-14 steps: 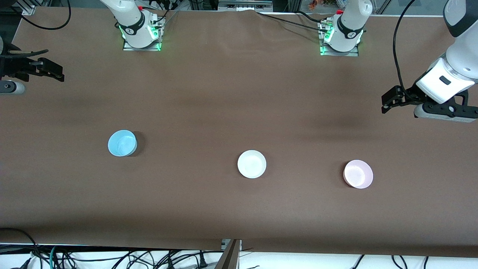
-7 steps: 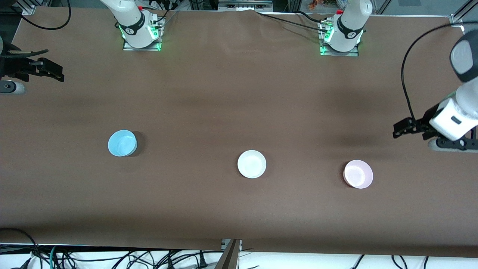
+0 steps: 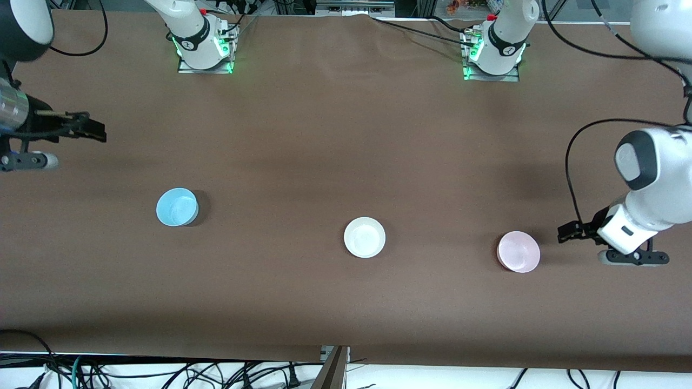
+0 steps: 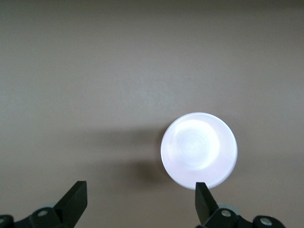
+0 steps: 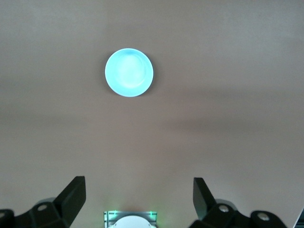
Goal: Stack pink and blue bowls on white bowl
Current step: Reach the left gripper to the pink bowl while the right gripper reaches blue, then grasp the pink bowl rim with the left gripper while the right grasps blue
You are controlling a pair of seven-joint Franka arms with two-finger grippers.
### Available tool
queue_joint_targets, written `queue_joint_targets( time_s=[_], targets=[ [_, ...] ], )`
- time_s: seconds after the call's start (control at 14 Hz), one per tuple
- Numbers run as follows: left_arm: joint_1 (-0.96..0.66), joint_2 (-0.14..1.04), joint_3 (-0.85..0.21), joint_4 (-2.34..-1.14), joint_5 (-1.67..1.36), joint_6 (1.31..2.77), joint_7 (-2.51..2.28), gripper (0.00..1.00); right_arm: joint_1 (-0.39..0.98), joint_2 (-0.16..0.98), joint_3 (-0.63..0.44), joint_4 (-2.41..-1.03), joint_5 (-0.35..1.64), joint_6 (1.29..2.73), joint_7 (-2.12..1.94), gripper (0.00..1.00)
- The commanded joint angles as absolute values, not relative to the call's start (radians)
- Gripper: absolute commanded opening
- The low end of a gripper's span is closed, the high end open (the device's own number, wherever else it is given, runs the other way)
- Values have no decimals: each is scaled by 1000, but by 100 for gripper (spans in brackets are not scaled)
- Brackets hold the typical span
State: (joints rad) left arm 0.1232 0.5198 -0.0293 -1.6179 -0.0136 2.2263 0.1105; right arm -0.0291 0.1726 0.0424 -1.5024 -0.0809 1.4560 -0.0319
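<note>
left gripper [image 3: 565, 233]: jaws apart (well above table) | right gripper [image 3: 97, 129]: jaws apart

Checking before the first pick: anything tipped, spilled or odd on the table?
Nothing stands out. The sky-blue plastic bowl, white plastic bowl and pale pink plastic bowl all sit upright, apart, on the brown table.

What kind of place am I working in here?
Likely a robotics lab bench: a table under brown cloth, two bolted arm bases with green lights, and loose cables along the edge nearest the front camera.
</note>
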Motion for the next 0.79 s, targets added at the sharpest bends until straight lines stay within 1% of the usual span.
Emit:
queue_joint_targets(
  time_s=[0.0,0.29,0.57,0.71],
  targets=[
    [132,604,-35,-1594,-8,2314,127,100,-49,225,48,-1476,-63,1457,-20,100],
    [124,687,-35,-1601,-8,2440,124,100,-61,320,45,-1474,-63,1488,-35,100],
    [114,703,-38,-1615,-8,2451,123,100,-90,440,44,-1486,-58,1612,-41,100],
    [109,703,-37,-1635,-8,2453,123,100,-92,462,44,-1488,-51,1635,-55,100]
  ],
)
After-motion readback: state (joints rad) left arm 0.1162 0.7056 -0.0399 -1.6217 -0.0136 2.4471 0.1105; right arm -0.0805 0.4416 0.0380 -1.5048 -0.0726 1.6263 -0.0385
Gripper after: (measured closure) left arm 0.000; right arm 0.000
